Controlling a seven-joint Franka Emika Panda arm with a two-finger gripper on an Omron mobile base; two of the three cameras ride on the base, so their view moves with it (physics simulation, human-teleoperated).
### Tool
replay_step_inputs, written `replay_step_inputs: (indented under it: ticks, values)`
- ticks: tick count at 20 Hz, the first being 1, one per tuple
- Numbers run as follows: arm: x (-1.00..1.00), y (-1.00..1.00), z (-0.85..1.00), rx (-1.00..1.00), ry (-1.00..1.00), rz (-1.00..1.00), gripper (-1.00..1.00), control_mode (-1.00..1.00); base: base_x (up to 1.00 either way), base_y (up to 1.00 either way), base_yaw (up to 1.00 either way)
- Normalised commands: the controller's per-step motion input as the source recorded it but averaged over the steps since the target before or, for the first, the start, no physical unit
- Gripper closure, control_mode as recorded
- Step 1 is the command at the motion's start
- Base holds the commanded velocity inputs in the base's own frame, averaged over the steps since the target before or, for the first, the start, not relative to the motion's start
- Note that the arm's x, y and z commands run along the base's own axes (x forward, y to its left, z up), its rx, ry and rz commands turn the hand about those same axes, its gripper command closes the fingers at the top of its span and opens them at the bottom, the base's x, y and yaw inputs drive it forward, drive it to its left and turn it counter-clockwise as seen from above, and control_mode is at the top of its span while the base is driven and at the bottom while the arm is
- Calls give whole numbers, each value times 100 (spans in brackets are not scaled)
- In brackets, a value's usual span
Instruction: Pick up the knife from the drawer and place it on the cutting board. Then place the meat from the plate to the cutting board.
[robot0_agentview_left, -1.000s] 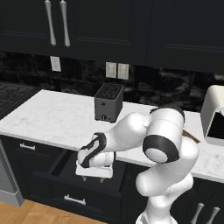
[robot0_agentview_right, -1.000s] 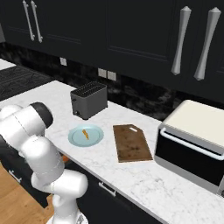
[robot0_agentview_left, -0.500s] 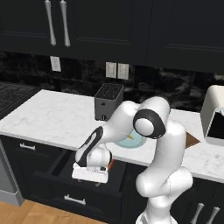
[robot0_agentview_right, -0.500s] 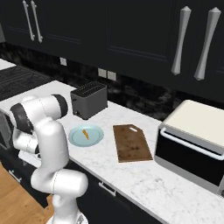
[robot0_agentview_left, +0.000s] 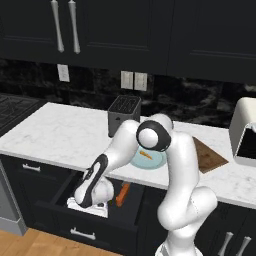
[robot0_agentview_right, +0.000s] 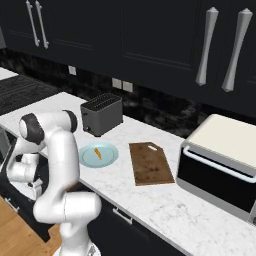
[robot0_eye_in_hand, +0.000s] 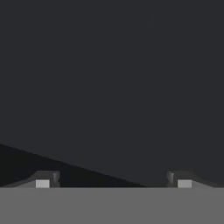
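We start at the left, where our end effector (robot0_agentview_left: 89, 204) hangs low inside the open drawer (robot0_agentview_left: 80, 234), because the knife is the first thing we must fetch. The hand view shows the two tips (robot0_eye_in_hand: 42, 180) standing wide apart with only dark drawer interior between them, so the jaws are spread and hold nothing. Just to the right of our hand lies the knife (robot0_agentview_left: 122, 194), its reddish-brown handle resting on the drawer floor near the right wall; it is near the hand but apart from it, so we judge that the reach must shift sideways before closing.

Up on the tabletop (robot0_agentview_left: 55, 135), the black toaster (robot0_agentview_left: 123, 115) stands at the back. In front of it and slightly right sits the plate (robot0_agentview_right: 98, 154) with the meat (robot0_agentview_right: 98, 152) lying on it, waiting for the second step. Farther right, the cutting board (robot0_agentview_right: 150, 163) lies flat and bare, near the plate but apart from it, ready to take both things. Beyond it stands the white oven (robot0_agentview_right: 220, 162).
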Motion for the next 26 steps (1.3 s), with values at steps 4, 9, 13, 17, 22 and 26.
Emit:
replay_step_inputs:
  ticks: [4, 9, 13, 17, 22, 26]
  values:
    - [-39, 96, 0, -5, -1, 0, -100, -100, 0, 0, 0]
    - [-20, 65, 6, -3, -1, 0, -100, -100, 0, 0, 0]
    - [-1, 24, 41, 5, 0, 4, -100, -100, 0, 0, 0]
    - [0, 7, 51, 0, 0, 0, -100, -100, 0, 0, 0]
    - [19, -24, 57, 0, 0, 0, -100, -100, 0, 0, 0]
    - [3, -53, 32, -4, 0, -1, -100, -100, 0, 0, 0]
